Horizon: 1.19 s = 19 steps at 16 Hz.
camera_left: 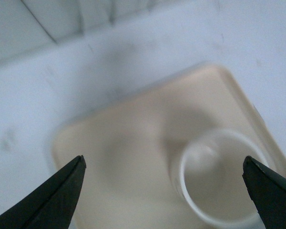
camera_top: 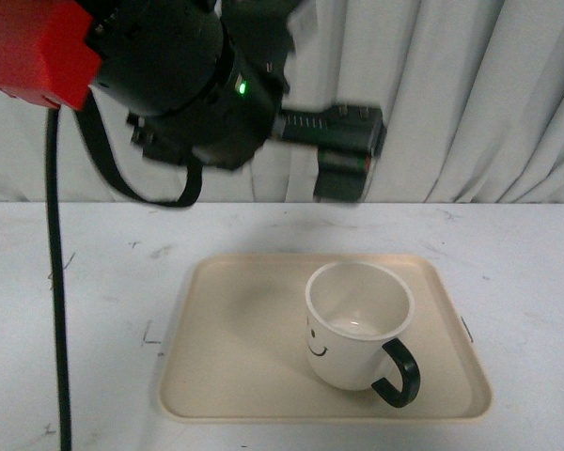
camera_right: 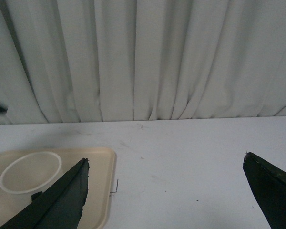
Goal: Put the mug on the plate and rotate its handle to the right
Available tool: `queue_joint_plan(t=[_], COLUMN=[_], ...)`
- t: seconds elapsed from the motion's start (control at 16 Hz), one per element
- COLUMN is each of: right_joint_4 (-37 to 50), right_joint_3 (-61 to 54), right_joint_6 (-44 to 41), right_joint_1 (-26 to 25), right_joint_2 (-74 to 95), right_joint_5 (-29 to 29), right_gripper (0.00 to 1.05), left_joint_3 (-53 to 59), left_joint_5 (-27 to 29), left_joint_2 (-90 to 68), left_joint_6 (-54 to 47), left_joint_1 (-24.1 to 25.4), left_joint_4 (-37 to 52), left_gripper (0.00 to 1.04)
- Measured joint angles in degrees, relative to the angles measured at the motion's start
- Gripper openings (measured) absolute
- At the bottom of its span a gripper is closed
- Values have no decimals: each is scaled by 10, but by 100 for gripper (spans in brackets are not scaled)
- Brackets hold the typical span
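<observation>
On the right half of the flat beige rectangular plastic plate (camera_top: 235, 329): the cream-white tapered smiley-face mug (camera_top: 357, 329), upright. Placement looks done. Its glossy black loop handle (camera_top: 402, 371) points right but also towards the robot, so probably a small twist is left. The left gripper (camera_left: 163, 162) is spread wide and empty, above the mug and clear of it. The right gripper (camera_right: 165, 158) is also wide and empty, over bare table well apart from the mug.
</observation>
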State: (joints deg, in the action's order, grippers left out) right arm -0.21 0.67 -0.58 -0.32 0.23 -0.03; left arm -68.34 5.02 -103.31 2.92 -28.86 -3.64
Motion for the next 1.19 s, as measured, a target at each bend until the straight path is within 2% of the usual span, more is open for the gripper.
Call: queue_joint_plan(t=[0.06,0.12,0.19,0.25,0.31,0.5,0.56,0.62,0.81,1.06,1.19], right_joint_4=[0,-1,-1,0,0,0,0,0,0,0,0], right_joint_3=[0,0,0,0,0,0,0,0,0,0,0], right_joint_6=[0,0,0,0,0,0,0,0,0,0,0], right_joint_1=[0,0,0,0,0,0,0,0,0,0,0], right_joint_2=[0,0,0,0,0,0,0,0,0,0,0], right_joint_5=[-1,0,2,1,0,1,1,1,0,0,0], right_gripper=[98,98,98,98,98,98,98,98,98,98,98], left_joint_3=[61,160,277,363,400,516,539,562,623,637,657], left_joint_5=[84,158,184,173,158,97,85,74,33,21,5], left_joint_2=[7,22,40,89,153,235,259,281,367,434,491], left_joint_6=[-8,-15,-19,-19,-19,-19,-21,-21,-21,-21,-21], left_joint_1=[0,10,33,71,97,137,154,170,204,222,235], left_joint_4=[186,337,467,593,653,640,634,683,621,586,537], left_gripper=[90,79,66,50,37,1,2,2,2,2,2])
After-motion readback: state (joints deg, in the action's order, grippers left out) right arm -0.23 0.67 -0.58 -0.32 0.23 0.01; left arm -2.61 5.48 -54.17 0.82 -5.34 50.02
